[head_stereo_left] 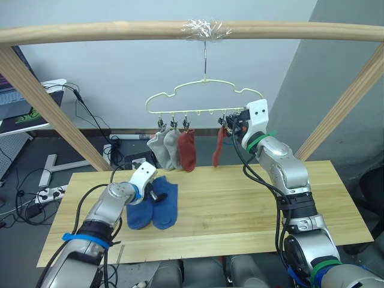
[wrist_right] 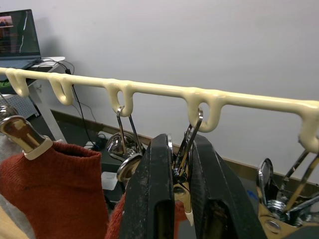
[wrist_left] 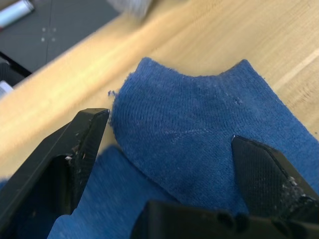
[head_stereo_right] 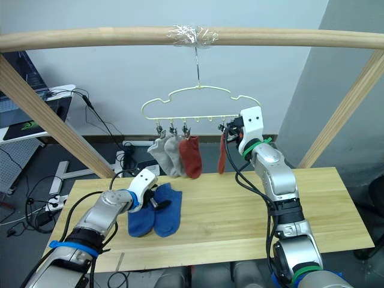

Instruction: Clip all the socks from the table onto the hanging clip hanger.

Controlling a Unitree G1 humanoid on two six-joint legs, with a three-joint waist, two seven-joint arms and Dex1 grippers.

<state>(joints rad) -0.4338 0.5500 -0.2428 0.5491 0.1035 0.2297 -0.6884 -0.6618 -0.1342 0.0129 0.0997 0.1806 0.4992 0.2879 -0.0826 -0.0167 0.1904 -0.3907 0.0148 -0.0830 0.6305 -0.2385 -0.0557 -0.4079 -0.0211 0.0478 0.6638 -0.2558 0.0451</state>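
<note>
Left eye view has the clip hanger dangling by its hook from the wooden pole, taped on at the top. Four socks are already up there: two grey socks and a rust red sock bunched together toward the robot's left end, plus a second rust red sock hanging further along to the right, apart from the others.

The right gripper is raised up at the hanger's right end, and from its wrist camera you can see the two black fingers pinched close together around one of the metal clips under the yellow bar, with a bit of red sock showing just below (so it's squeezing the clip, not the sock itself as far as I can tell).

Down on the table the two blue socks lie side by side, touching, near the robot's left. The left gripper sits low right over them, fingers spread wide with the cuff of one blue sock between the tips, not closed on it.
</note>
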